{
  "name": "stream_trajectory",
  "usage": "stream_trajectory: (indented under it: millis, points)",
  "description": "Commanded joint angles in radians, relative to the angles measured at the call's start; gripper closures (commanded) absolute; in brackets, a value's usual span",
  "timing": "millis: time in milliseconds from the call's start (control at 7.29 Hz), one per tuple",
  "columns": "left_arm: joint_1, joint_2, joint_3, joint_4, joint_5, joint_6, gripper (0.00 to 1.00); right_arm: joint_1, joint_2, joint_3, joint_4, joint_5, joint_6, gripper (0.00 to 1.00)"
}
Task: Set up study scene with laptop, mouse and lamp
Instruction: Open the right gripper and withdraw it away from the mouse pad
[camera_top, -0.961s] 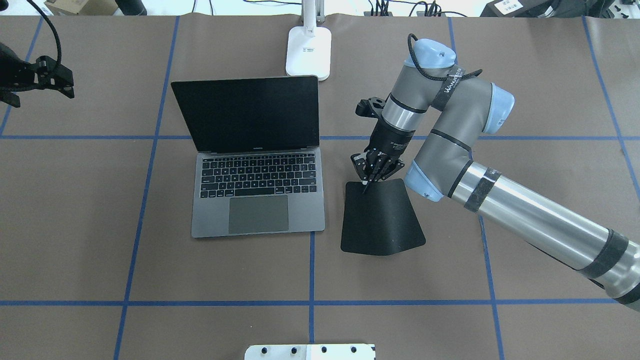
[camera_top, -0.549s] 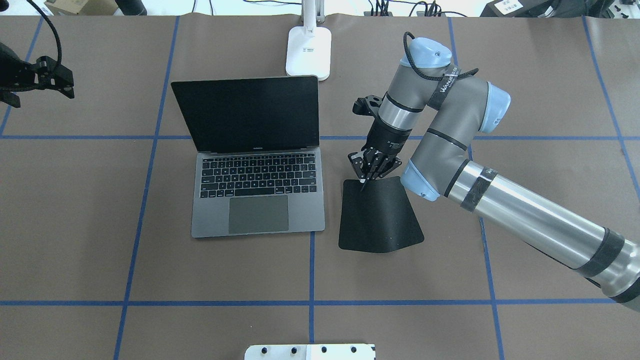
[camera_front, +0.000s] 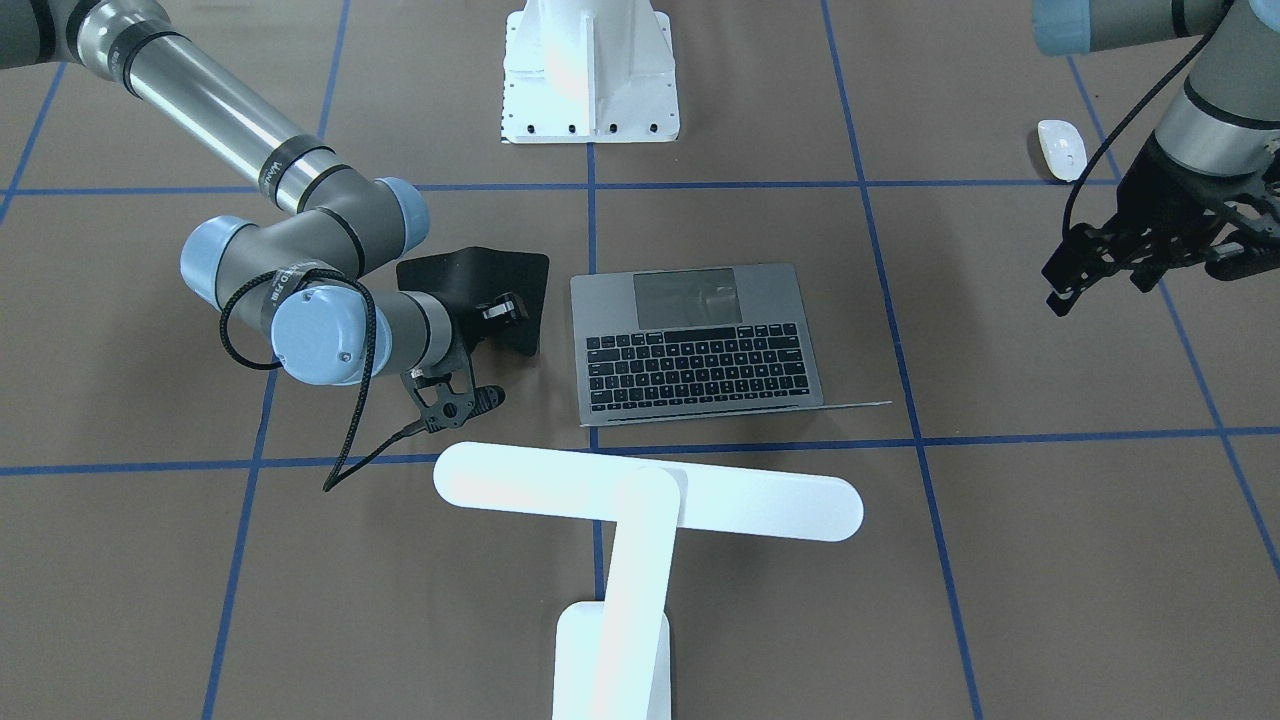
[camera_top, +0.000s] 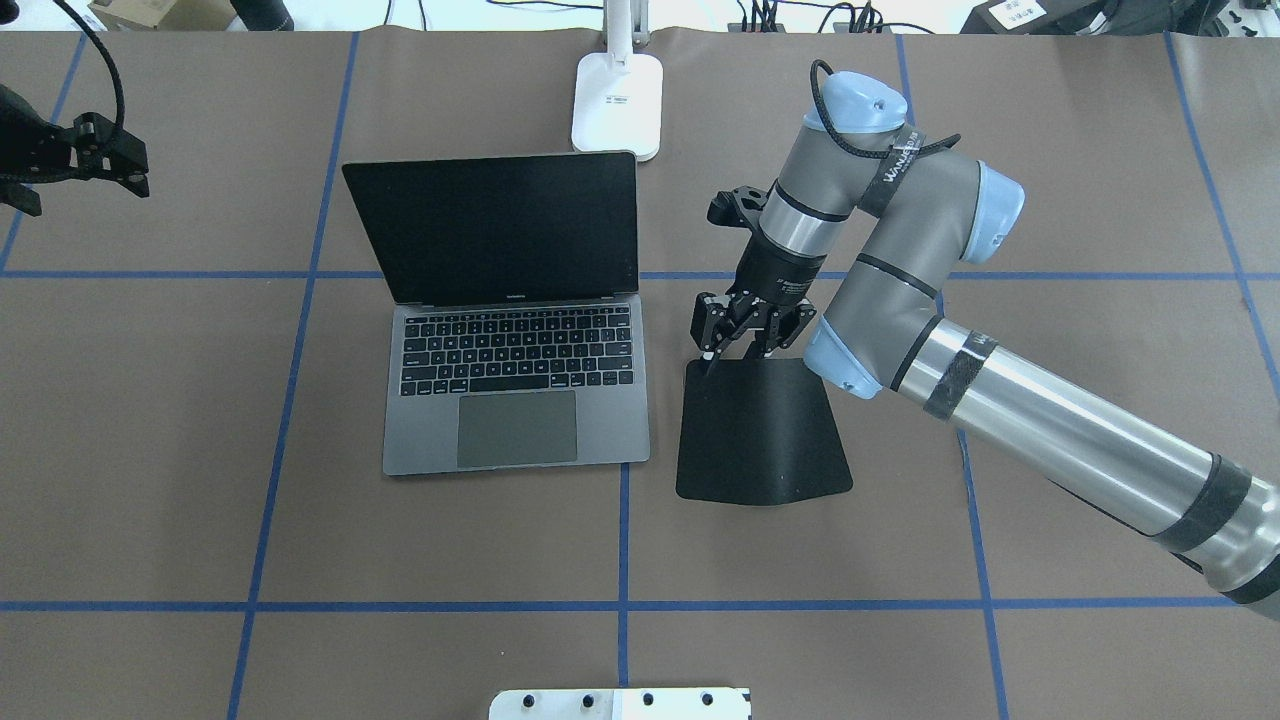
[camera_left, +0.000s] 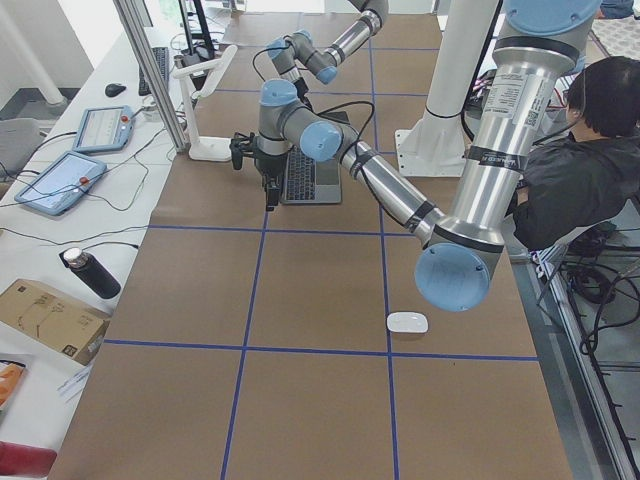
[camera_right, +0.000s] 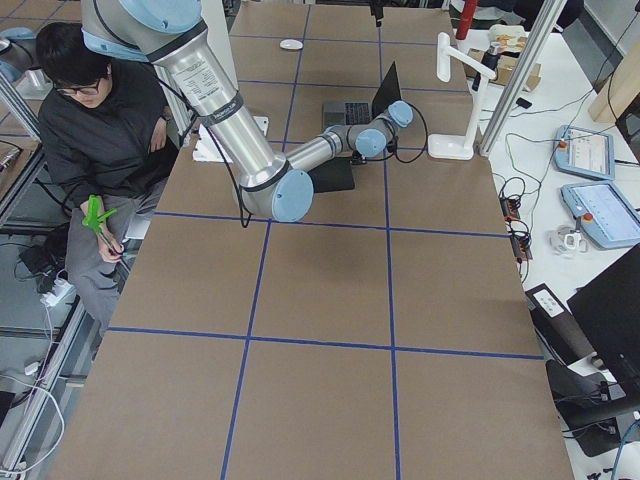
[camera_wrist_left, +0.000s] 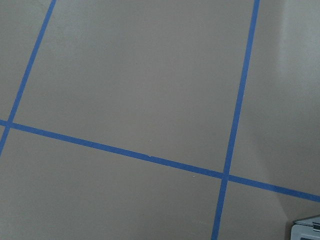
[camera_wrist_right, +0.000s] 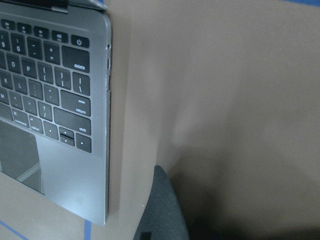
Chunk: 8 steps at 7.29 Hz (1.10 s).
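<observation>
right end effector (camera_top: 742, 350) | jaws apart | over black mat (camera_top: 762, 435) | laptop (camera_top: 515, 400) alongside

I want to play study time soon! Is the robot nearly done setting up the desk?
Partly. The laptop is open, with the lamp behind it. The right end effector is open at the far edge of the black mat beside the laptop. Left to do: the mouse lies far off on the robot's left side, and the left end effector holds nothing.
</observation>
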Motion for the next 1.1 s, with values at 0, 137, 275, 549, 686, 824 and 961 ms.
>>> stream_trajectory:
  millis: [0,137,275,549,686,824,961]
  points:
    - [0.000,-0.002,0.004,0.000,0.000,0.000,0.00,0.027,-0.003,0.001,0.015,-0.002,-0.001,0.01]
    - [0.000,-0.003,0.005,0.000,0.000,0.000,0.00,0.034,-0.005,0.001,0.015,-0.006,-0.001,0.01]
    - [0.000,-0.003,0.004,0.000,0.000,0.000,0.00,0.044,-0.005,0.000,0.016,-0.008,-0.001,0.01]
    - [0.000,-0.003,0.005,0.000,0.001,0.000,0.00,0.063,0.000,0.001,0.016,-0.026,-0.003,0.01]
    - [0.000,-0.002,0.005,0.000,0.000,0.002,0.00,0.094,0.000,0.008,0.018,-0.034,-0.003,0.01]
    - [0.000,0.000,0.004,0.000,0.000,0.002,0.00,0.131,-0.003,0.012,0.019,-0.049,0.000,0.01]
    - [-0.001,0.003,0.005,-0.003,0.000,0.036,0.00,0.178,-0.015,0.015,0.016,-0.067,0.000,0.01]
